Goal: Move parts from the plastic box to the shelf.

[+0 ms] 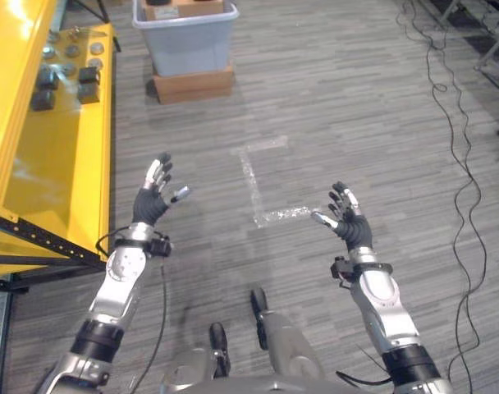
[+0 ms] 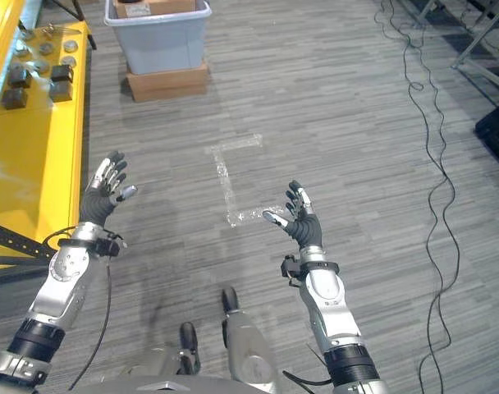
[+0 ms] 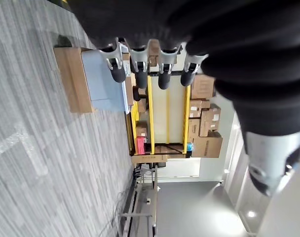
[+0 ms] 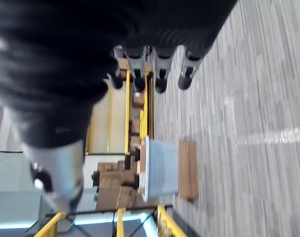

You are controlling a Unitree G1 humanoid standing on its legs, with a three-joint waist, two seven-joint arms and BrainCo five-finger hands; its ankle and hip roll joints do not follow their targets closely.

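- Left eye view is showing both hands raised over bare floor with nothing in them: the left hand (image 1: pixel 153 199) is spreading its fingers beside the yellow shelf (image 1: pixel 57 176), and the right hand (image 1: pixel 345 217) is holding its fingers relaxed and apart, well away from the shelf.
- Several parts (image 1: pixel 67 74) are already lying at the far end of the shelf deck, some dark and blocky, others round and metallic, so part of the job is looking done.
- The plastic box (image 1: pixel 186 39) is sitting well ahead of the hands on a flat cardboard base (image 1: pixel 194 84); brown items are showing over its rim, though I cannot tell how many parts are remaining inside.
- My judgement: the robot is standing between trips, and the next step is calling for an approach to the box before any pick.
- The box is looking like smooth, pale grey-blue plastic with a rolled rim.
- The shelf is glossy painted metal with a dark, perforated front rail.
- The floor (image 1: pixel 331 107) is carrying a grey, streaked plank pattern with a worn tape mark (image 1: pixel 258 185) between the hands.
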